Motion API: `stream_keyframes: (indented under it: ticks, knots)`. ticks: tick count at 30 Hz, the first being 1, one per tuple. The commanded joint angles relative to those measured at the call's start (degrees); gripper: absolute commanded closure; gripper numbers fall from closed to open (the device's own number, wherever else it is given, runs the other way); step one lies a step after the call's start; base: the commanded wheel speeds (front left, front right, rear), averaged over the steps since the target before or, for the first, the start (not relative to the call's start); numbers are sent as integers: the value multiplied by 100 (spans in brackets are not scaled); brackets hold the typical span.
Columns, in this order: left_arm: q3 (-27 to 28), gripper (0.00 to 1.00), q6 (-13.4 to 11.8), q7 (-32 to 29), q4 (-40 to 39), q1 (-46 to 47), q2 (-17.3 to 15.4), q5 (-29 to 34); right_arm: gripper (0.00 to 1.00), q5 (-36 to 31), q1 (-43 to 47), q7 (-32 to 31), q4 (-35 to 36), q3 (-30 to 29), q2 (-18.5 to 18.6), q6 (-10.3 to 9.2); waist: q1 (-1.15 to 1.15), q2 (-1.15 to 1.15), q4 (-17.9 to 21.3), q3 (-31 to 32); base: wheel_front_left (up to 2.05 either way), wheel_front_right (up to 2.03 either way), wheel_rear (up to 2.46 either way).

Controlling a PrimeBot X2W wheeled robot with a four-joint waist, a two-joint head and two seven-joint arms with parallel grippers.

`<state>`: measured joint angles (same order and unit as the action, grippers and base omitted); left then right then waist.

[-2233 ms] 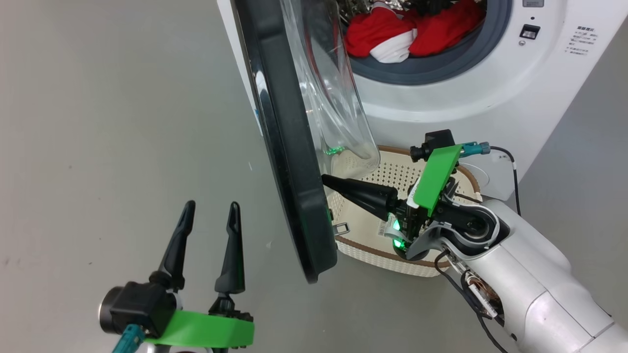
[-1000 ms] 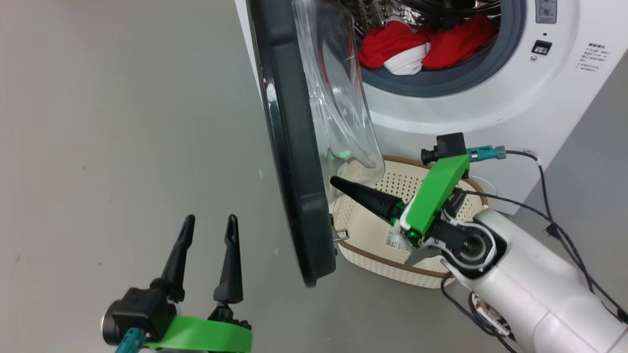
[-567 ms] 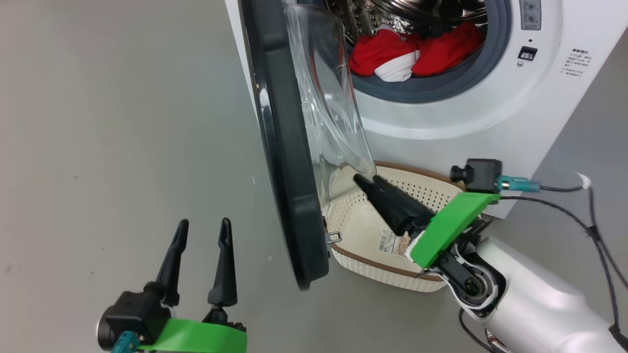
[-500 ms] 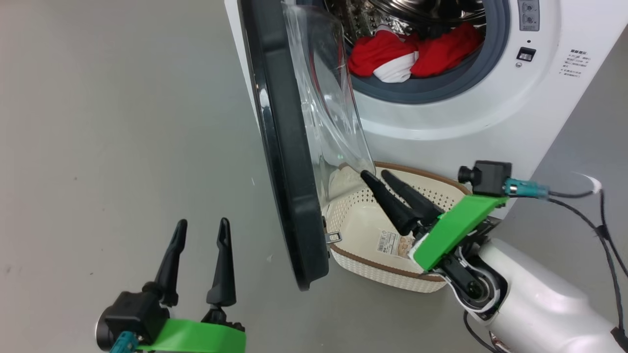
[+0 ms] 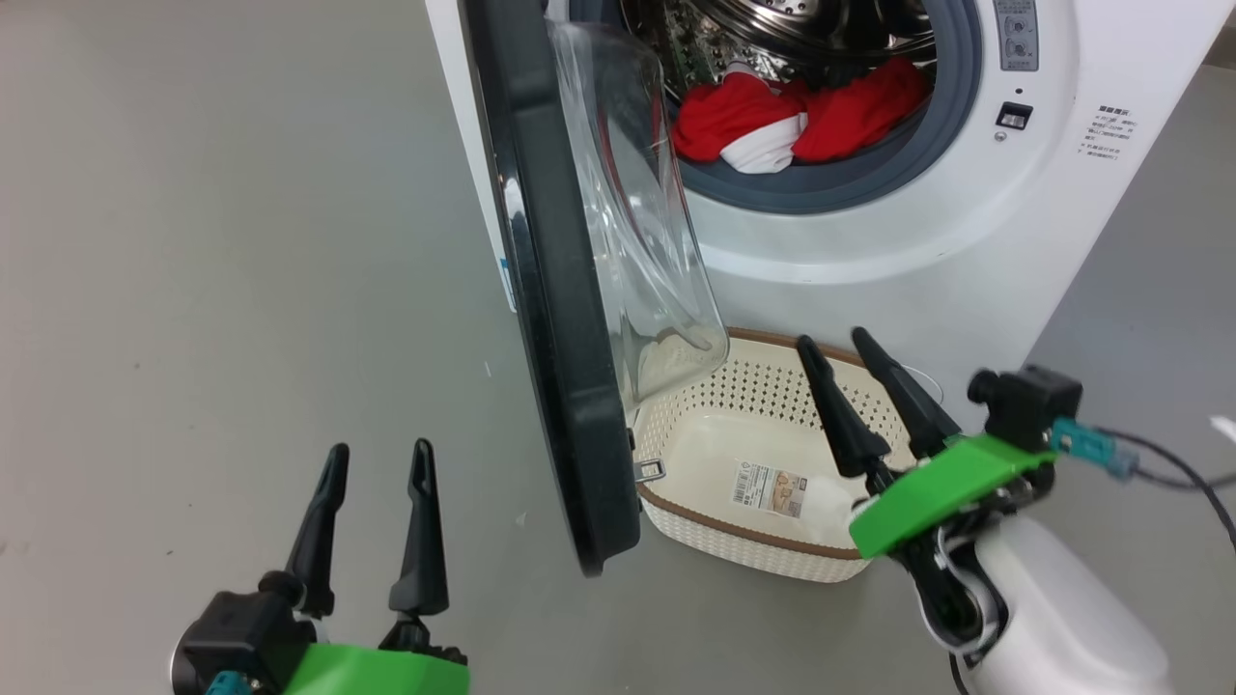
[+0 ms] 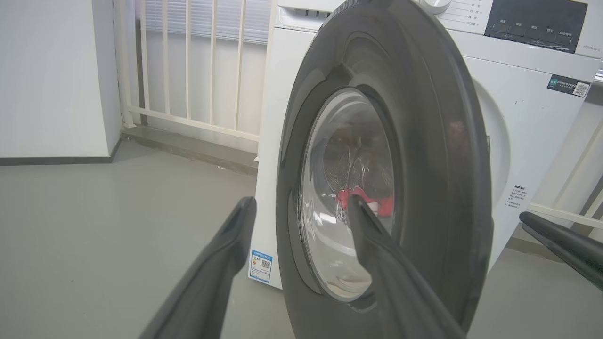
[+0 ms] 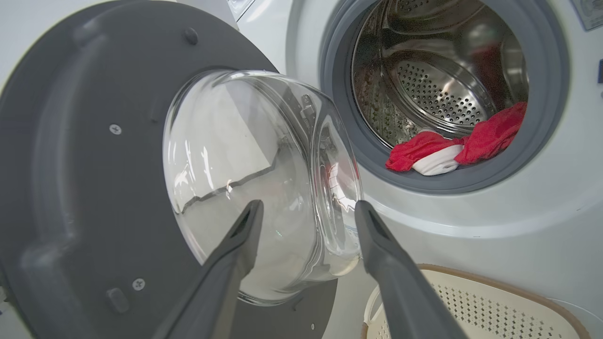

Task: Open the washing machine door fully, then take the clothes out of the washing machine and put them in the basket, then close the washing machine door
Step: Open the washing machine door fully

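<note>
By basket (image 5: 763, 376): R fingers (image 5: 842, 410) wide, empty.

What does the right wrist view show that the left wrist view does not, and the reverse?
Right wrist view: the inner side of the washing machine door, its bulging glass bowl, the open steel drum, the grey gasket, a corner of the basket. Left wrist view: the door's glossy outer face, the control panel, a blue sticker low down, a white railing. Both: the door, the white washing machine, the red clothes (seen through the glass in the left wrist view), and that arm's own open gripper: the right gripper, the left gripper.
</note>
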<state>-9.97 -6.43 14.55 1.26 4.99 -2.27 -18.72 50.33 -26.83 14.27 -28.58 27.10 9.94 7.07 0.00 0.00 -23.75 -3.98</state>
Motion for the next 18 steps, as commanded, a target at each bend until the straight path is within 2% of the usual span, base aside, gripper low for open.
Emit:
stream_keyframes:
  ticks: [1,5,9,12,18]
  knots:
    - [203,0,62,45,-175,39,-65,42,0,-400,261,71,210,-266,-206,42,0,0,-15,5,0,0,0]
    - [215,0,56,45,-187,32,-64,61,0,-1661,808,72,640,-1054,-522,42,0,0,-33,19,0,0,0]
    - [225,0,60,45,-196,14,-63,89,0,-2595,1255,72,1098,-1483,-672,42,0,0,-30,34,0,0,0]
    - [225,0,66,45,-195,2,-62,101,0,-3079,1503,72,1387,-1658,-699,42,0,0,-23,39,0,0,0]
    - [213,0,62,45,-194,-9,-62,98,0,-3569,1868,73,1837,-1872,-704,42,0,0,-9,43,0,0,0]
